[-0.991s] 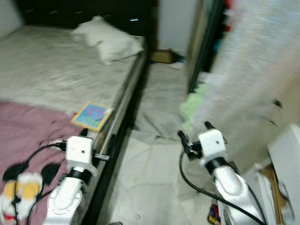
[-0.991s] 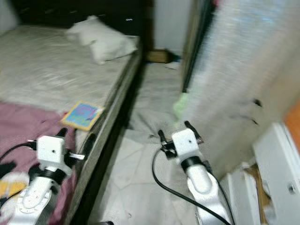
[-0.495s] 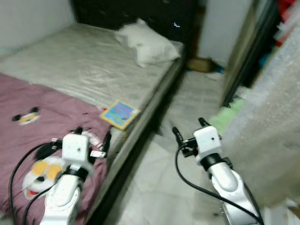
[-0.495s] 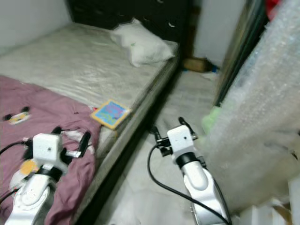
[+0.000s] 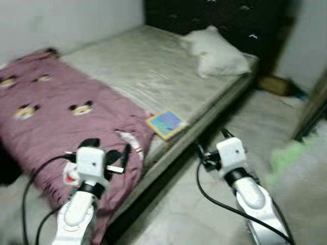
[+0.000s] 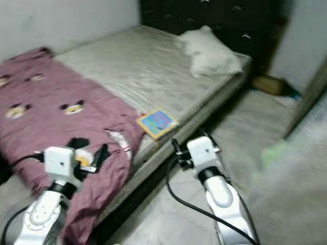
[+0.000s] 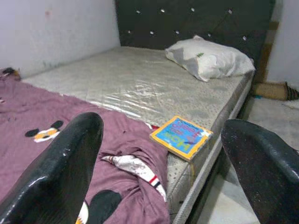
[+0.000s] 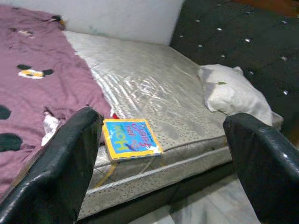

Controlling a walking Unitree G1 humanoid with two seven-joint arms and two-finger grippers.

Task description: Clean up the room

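Bed [image 5: 153, 71] ahead, its long side edge running diagonally up toward the dark headboard [image 5: 214, 15].

Left part of the bed: a purple blanket [image 5: 46, 112] with cartoon-mouse prints, bunched and spilling over the near edge toward the floor [image 5: 230, 132]. Left gripper [image 5: 104, 161] hovers above that hanging fold; jaws spread wide, nothing between them. From the left wrist view the fingers [image 7: 60, 168] frame the blanket's crumpled edge and the book beyond.

Middle: a thin picture book [image 5: 166, 124], blue cover with yellow border, lies flat on the bare mattress at the bed's near side edge, just beside the blanket's hem. Its long axis seems to run roughly crosswise to the bed edge, one corner close to the lip.

Right: right gripper [image 5: 212, 150] held over the floor just off the bed's side edge, jaws released and empty. Right wrist view looks straight at the book [image 8: 131, 138] between the fingers [image 8: 56, 172].

Far corner by the headboard: white pillow [image 5: 217, 51], well apart from both arms.

Judgement: the book is the likely pick. It lies forward and between the two grippers; the right one looks slightly nearer and better lined up, approaching from the floor side across the bed edge.
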